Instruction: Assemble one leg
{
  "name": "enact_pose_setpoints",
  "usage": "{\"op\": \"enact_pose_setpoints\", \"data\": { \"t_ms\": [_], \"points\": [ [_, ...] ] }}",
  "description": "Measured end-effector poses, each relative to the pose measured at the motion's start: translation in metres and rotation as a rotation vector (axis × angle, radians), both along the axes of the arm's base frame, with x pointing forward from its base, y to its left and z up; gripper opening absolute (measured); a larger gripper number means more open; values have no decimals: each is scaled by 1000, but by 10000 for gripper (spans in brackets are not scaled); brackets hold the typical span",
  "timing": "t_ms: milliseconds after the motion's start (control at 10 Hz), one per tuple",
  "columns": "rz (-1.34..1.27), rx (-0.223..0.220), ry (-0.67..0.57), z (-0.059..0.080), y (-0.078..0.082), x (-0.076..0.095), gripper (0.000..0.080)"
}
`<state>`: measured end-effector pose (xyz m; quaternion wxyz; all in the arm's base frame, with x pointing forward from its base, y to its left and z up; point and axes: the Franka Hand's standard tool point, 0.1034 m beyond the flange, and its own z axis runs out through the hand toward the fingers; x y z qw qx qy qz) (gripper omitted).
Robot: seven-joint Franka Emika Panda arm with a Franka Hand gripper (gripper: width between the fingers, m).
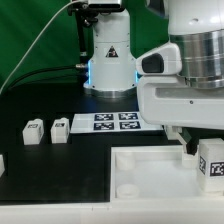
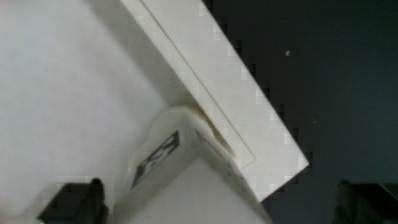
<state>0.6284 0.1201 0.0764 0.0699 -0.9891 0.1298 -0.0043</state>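
One leg, a small white block with a black-and-white tag, stands slightly tilted at the near corner of the white tray, on the exterior view's right. My gripper is right over it. In the wrist view the leg sits at the tray's rim, between my two dark fingertips. Gaps show on both sides of the leg, so my gripper is open around it. Two more legs stand on the black table at the exterior view's left.
The marker board lies on the table in front of the robot's base. Another white part is cut off at the exterior view's left edge. A green cloth hangs behind.
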Motion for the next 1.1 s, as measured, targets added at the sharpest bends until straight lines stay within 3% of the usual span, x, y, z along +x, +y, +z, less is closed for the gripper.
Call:
{"op": "enact_pose_setpoints", "data": {
  "t_ms": [200, 300, 400, 500, 600, 700, 900, 1100],
  "points": [
    [266, -9, -42, -3, -8, 3, 649],
    [288, -6, -45, -3, -6, 3, 649],
    [245, -4, -39, -3, -6, 2, 559],
    [205, 0, -33, -3, -5, 2, 559],
    [123, 7, -22, -3, -5, 2, 374],
    [43, 7, -10, -4, -8, 2, 300],
    [-131, 11, 16, -4, -9, 2, 300],
    [-499, 25, 69, -5, -11, 2, 300]
  ]
}}
